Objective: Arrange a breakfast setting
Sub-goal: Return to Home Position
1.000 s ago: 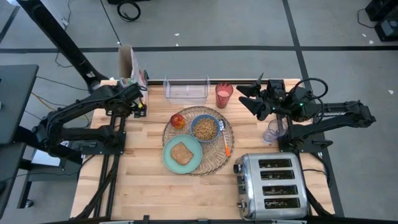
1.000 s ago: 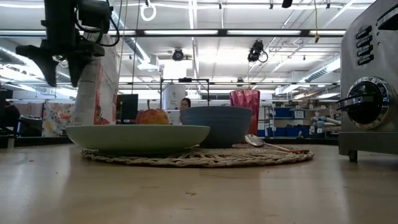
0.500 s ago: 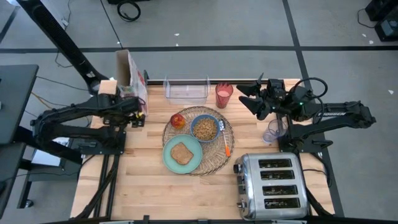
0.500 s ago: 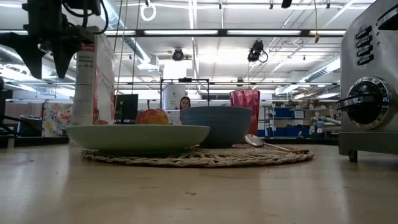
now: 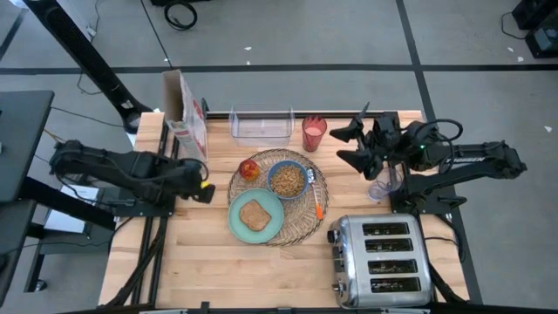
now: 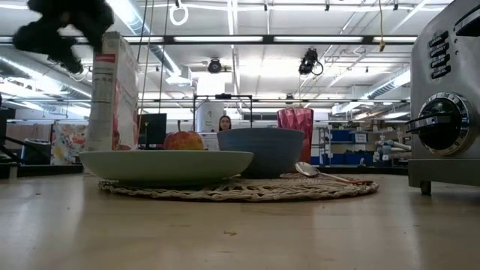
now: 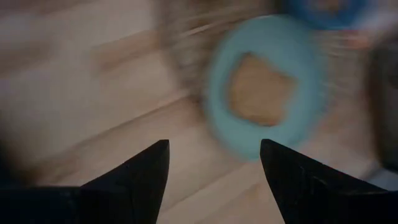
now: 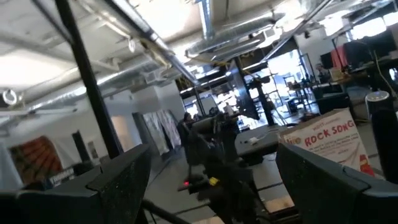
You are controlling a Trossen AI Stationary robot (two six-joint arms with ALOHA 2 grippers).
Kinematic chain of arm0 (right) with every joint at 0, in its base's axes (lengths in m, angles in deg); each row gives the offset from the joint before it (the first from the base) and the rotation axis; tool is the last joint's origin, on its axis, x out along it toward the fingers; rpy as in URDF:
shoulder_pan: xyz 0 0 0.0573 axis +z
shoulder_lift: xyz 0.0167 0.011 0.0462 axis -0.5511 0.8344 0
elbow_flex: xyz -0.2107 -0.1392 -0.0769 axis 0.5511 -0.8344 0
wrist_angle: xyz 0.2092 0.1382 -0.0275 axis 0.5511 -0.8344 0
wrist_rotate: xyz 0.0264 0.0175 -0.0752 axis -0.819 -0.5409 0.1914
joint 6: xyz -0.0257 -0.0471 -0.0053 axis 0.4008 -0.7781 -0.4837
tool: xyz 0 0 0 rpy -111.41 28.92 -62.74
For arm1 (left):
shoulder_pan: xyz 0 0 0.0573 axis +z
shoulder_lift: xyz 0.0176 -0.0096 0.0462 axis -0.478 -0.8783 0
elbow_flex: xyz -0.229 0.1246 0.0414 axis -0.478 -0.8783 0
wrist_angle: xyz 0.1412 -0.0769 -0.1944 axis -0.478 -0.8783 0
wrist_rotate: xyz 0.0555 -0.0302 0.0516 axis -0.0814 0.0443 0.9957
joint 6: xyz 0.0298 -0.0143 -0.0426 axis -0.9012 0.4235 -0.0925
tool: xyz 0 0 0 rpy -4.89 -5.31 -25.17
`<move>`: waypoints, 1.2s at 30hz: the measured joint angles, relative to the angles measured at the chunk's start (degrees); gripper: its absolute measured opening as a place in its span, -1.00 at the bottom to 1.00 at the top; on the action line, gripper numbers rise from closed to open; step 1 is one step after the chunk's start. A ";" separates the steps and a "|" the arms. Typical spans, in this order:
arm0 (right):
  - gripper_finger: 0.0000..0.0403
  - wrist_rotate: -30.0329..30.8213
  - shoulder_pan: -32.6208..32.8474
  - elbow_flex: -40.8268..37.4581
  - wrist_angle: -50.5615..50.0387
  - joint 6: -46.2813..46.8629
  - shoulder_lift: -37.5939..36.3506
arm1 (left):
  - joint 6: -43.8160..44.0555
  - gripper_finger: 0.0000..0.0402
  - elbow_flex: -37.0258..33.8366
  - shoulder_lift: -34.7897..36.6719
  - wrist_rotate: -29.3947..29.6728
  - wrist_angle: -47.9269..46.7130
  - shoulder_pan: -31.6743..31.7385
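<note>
Bowl [image 5: 269,174] first: it's full of cereal [image 5: 287,180] and sits on the back half of the mat [image 5: 301,228], which lies mid-tabletop [image 5: 200,253]. The plate [image 5: 235,218] has the toast [image 5: 255,214] flat on it and takes the mat's front left part, right up against the bowl. The apple [image 5: 249,168] is on the mat's back left rim, just beside the bowl. The spoon [image 5: 317,201] lies along the mat's right side, with its handle toward the front edge. The cup [image 5: 314,133] stands upright just off the mat toward the back edge, and I can't tell what's in it. The tub [image 5: 261,125] is at the back edge beside the cup. The cereal box [image 5: 186,118] stands upright near the back left corner, and the toaster [image 5: 384,262] is at the front right corner.

My left claw [image 5: 206,190] hangs over the tabletop's left side, just off the mat, fingers partly open and gripping nothing. My right claw [image 5: 343,144] is over the back right area, beside the cup, spread wide with nothing in it.

Hard bits: from table level the plate's rim hides the toast and the bowl's wall hides the cereal. The bowl also covers most of the cup, and the toaster is cut off at the side. My left claw is only a dark shape in that view's upper corner. A clear tumbler [image 5: 380,187] is half tucked under my right arm.
</note>
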 joint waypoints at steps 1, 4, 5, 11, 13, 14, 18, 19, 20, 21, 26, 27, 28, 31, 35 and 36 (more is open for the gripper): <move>0.73 -0.12 0.35 0.01 -0.28 -0.82 0.00 | -2.17 0.28 0.00 0.00 1.98 2.93 -1.68; 0.73 -0.14 1.09 -0.01 -0.96 -3.68 0.07 | -13.16 0.24 0.00 -0.10 7.12 14.47 -5.77; 0.73 -0.14 1.25 -0.01 -0.92 -4.80 0.15 | -17.65 0.21 0.00 -0.33 7.91 18.65 -6.67; 0.61 -0.15 1.57 -0.02 -0.51 -9.63 0.30 | -46.58 -0.06 0.00 -0.70 8.60 37.90 -7.48; 0.46 -0.78 1.44 -0.05 -0.40 -11.19 -0.09 | -52.79 -0.19 0.02 -0.70 8.63 42.01 -7.07; 0.36 -1.11 1.23 -0.06 -0.57 -11.95 -0.61 | -54.14 -0.26 0.02 -0.66 9.17 43.48 -7.02; -0.13 -2.49 0.62 -0.04 -2.56 -12.71 -4.76 | -57.10 -0.48 0.02 -0.57 11.57 45.25 -6.74; -0.25 -2.76 0.66 -0.04 -3.62 -12.42 -5.89 | -57.17 -0.52 0.02 -0.56 11.59 45.36 -6.73; -0.35 -2.83 0.66 -0.04 -4.05 -12.36 -6.79 | -57.12 -0.54 0.02 -0.56 11.62 45.25 -6.72; -0.43 -2.85 0.66 -0.04 -4.72 -12.61 -7.68 | -56.88 -0.56 0.02 -0.62 11.62 45.24 -6.72; -0.65 -2.01 0.66 -0.04 -5.03 -13.44 -10.12 | -61.02 -0.59 0.02 -0.66 11.78 45.78 -6.74; -0.66 -1.15 0.66 -0.04 -4.62 -14.12 -10.12 | -64.26 -0.58 0.00 -0.66 11.79 46.52 -6.73; -0.67 -0.40 0.66 -0.04 -4.49 -14.35 -10.12 | -67.38 -0.58 -0.02 -0.66 11.80 47.90 -6.48; -0.67 -1.66 0.66 -0.70 -6.81 -16.89 -10.50 | -73.68 -0.58 -0.79 -0.54 11.53 53.93 -4.57; -0.66 -7.84 0.71 -4.35 -11.24 -19.71 -12.67 | -75.18 -0.58 -1.74 -0.07 10.58 55.30 -2.08; -0.67 -8.09 0.70 -5.53 -11.26 -19.50 -13.30 | -75.01 -0.58 -2.21 -0.07 10.50 55.23 -1.82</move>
